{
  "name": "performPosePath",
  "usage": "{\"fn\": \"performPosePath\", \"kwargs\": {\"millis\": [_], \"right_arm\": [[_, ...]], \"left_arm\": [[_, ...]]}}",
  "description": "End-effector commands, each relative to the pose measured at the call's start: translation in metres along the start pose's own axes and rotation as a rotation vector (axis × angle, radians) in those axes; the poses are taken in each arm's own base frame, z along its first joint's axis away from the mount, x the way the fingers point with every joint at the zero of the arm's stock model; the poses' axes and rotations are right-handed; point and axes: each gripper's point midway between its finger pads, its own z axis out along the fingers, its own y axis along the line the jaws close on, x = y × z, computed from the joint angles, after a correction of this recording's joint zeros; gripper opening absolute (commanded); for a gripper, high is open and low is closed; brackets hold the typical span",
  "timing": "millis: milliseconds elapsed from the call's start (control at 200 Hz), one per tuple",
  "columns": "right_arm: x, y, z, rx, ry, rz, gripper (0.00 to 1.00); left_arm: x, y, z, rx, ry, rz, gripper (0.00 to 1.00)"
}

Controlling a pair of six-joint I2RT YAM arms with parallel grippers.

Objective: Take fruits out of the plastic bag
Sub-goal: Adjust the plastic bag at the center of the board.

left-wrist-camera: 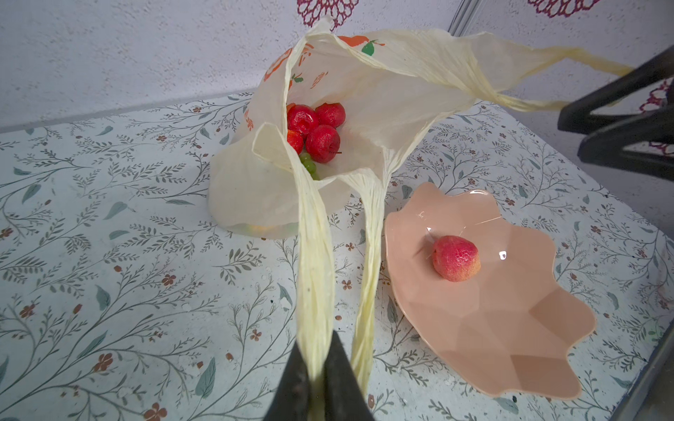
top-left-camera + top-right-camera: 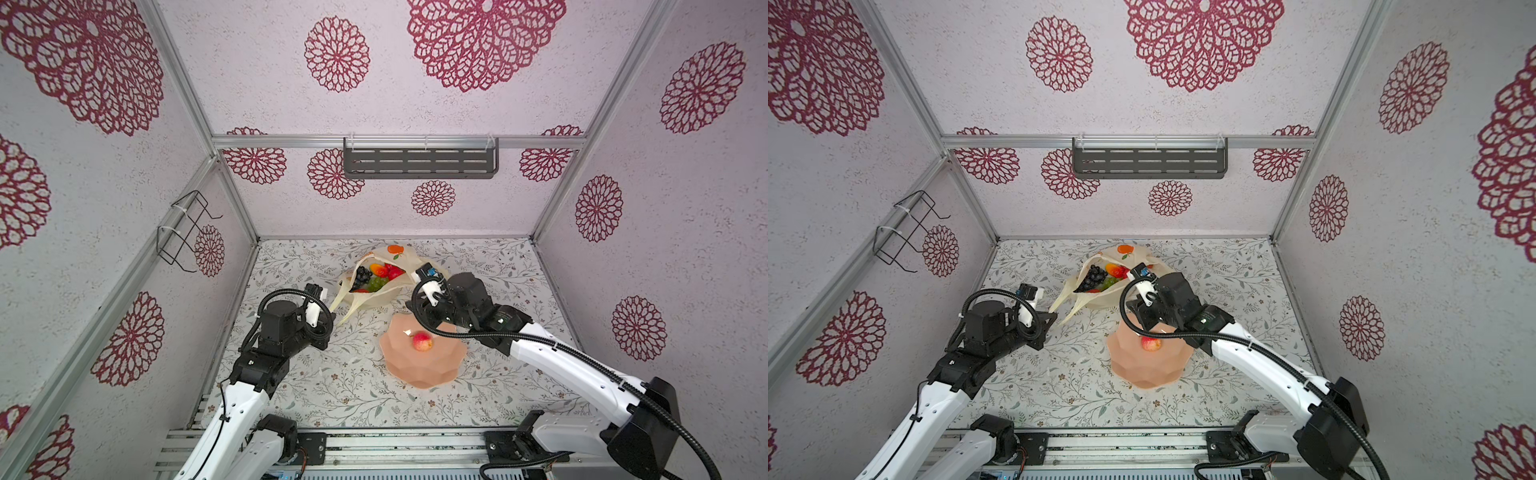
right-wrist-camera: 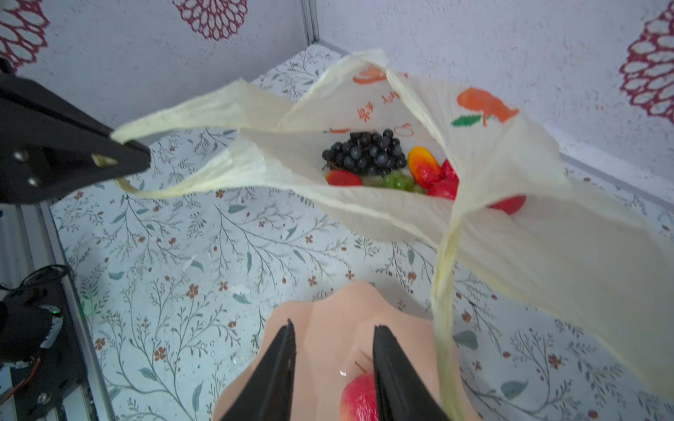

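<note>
Pinches plastic bag (image 1: 394, 109) handle with left hand (image 1: 316, 351)
Holds right hand (image 3: 333, 330) spread and empty over pink bowl (image 1: 510, 328) with one red fruit (image 1: 456, 258), other fruits (image 3: 368, 155) inside bag

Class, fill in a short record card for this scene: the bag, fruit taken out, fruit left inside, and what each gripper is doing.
bag: plastic bag on the table, mouth open
fruit out: one red fruit in the pink bowl
fruit inside: dark grapes, green grapes, mango shape, red round fruits
left gripper: fingers shut on a bag handle
right gripper: fingers open, empty, above the bowl
</note>
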Motion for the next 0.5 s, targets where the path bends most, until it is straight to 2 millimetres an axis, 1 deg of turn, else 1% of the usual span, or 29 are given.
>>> {"fn": "performPosePath", "kwargs": {"millis": [0,60,100,160,275,390,495], "right_arm": [[-0.032,0.004,0.03,-0.026,-0.016,-0.028,0.37],[-0.037,0.001,0.05,-0.017,0.017,-0.026,0.37],[-0.037,-0.002,0.064,-0.009,0.04,-0.025,0.37],[-0.035,-0.006,0.081,0.005,0.07,-0.03,0.37],[-0.023,-0.014,0.111,0.024,0.128,-0.039,0.37],[-0.011,-0.021,0.132,0.036,0.169,-0.047,0.38],[-0.003,-0.032,0.145,0.064,0.201,-0.055,0.39]], "left_arm": [[-0.014,-0.008,-0.005,0.028,-0.035,0.033,0.11],[-0.013,-0.007,-0.005,0.023,-0.032,0.031,0.11],[-0.013,-0.007,-0.005,0.022,-0.032,0.033,0.11],[-0.012,-0.007,-0.004,0.021,-0.029,0.033,0.11],[-0.011,-0.008,-0.004,0.021,-0.025,0.035,0.11],[-0.012,-0.009,-0.004,0.024,-0.027,0.037,0.11],[-0.013,-0.009,-0.005,0.026,-0.031,0.038,0.11]]}}
